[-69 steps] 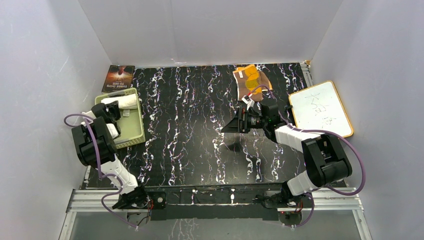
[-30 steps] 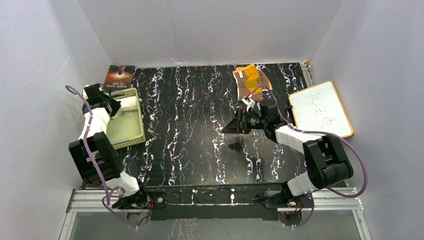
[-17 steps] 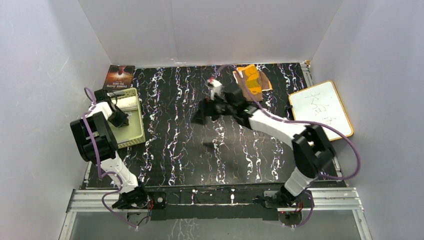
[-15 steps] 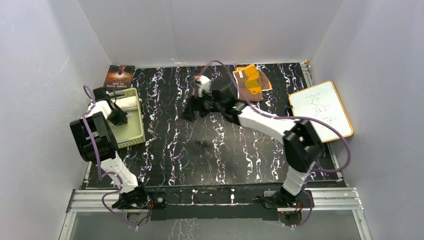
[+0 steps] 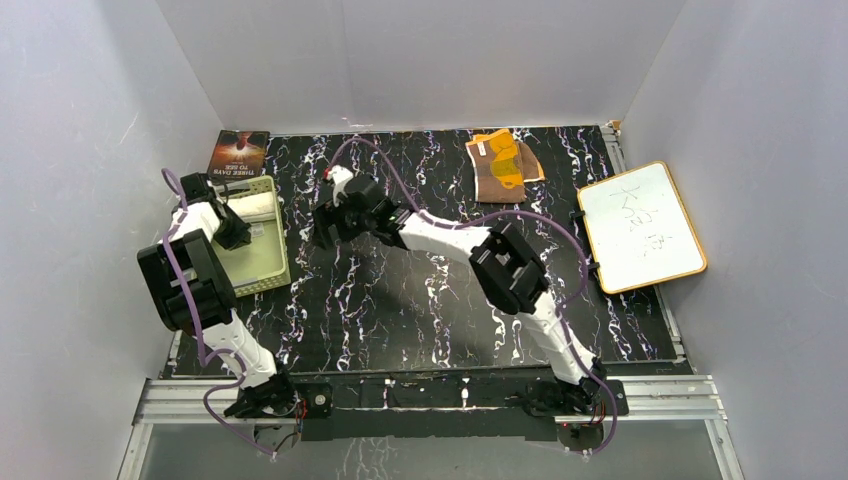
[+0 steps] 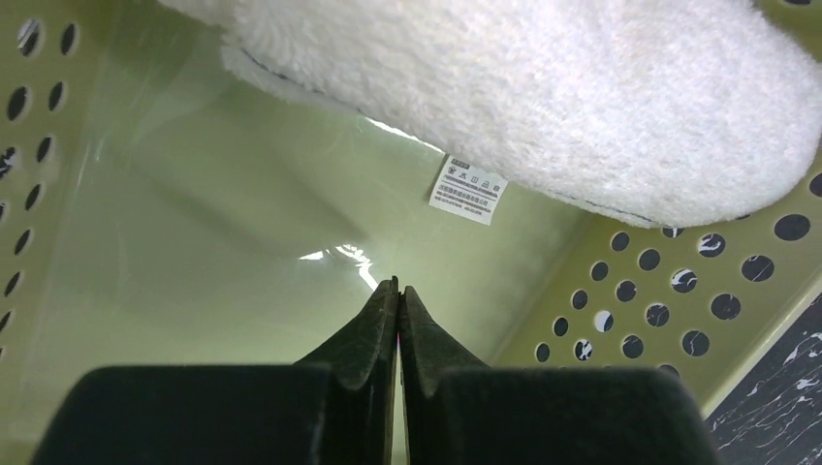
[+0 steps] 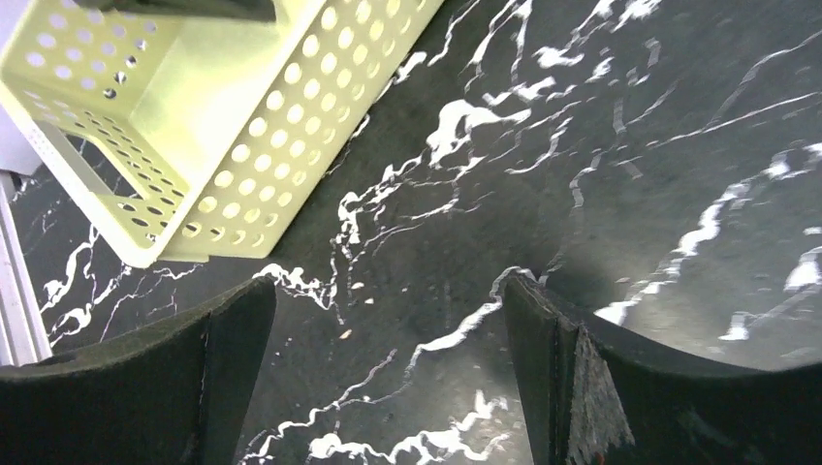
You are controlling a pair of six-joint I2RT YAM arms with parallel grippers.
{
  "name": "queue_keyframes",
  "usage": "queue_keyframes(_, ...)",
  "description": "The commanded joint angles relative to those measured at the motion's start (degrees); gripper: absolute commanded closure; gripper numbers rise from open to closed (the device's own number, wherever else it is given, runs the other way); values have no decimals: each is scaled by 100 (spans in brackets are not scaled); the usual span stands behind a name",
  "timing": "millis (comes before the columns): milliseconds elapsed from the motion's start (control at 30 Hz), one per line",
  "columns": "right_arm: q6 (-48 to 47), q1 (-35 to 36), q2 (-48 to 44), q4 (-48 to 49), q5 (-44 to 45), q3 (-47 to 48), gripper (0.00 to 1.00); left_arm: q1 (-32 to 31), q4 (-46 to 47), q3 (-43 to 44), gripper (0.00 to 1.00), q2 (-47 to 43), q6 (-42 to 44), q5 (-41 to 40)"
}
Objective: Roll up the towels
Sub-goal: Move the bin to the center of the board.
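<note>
The basket [image 5: 255,265] is sitting left, one towel [image 5: 250,204] lying in its far end; the book [image 5: 238,152] is lying behind it; the other towel [image 5: 503,165] is lying far, right of centre; the board [image 5: 640,226] is lying rightmost.

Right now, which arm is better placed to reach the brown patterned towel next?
Probably the right. The right gripper is open and nearer the brown patterned towel. The left gripper is shut inside the yellow-green basket, beside the white towel.
</note>
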Motion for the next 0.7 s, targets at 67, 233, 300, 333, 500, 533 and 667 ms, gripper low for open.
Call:
queue_keyframes(67,91,625,830,-1355,454,1976,14,173,-128,23,100,-326,73,159)
queue_keyframes(233,166,850,1045,-1184,578,2376,14,200,-200,44,100,-249,110,254)
queue_keyframes(300,152,927,1175,-1274,686,2580,13,198,-221,44,100,-202,113,335)
queue_keyframes(333,149,947,1280,-1388,720,2744,13,198,-221,44,100,-181,108,371)
queue_keyframes(500,145,981,1796,-1781,842,3311,20,198,-226,42,100,-158,103,469)
queue_keyframes(533,142,981,1849,-1795,914,3311,22,198,-230,45,100,-153,103,479)
queue_keyframes(667,47,978,1914,-1788,1124,3281,25,203,-247,44,100,-115,117,507)
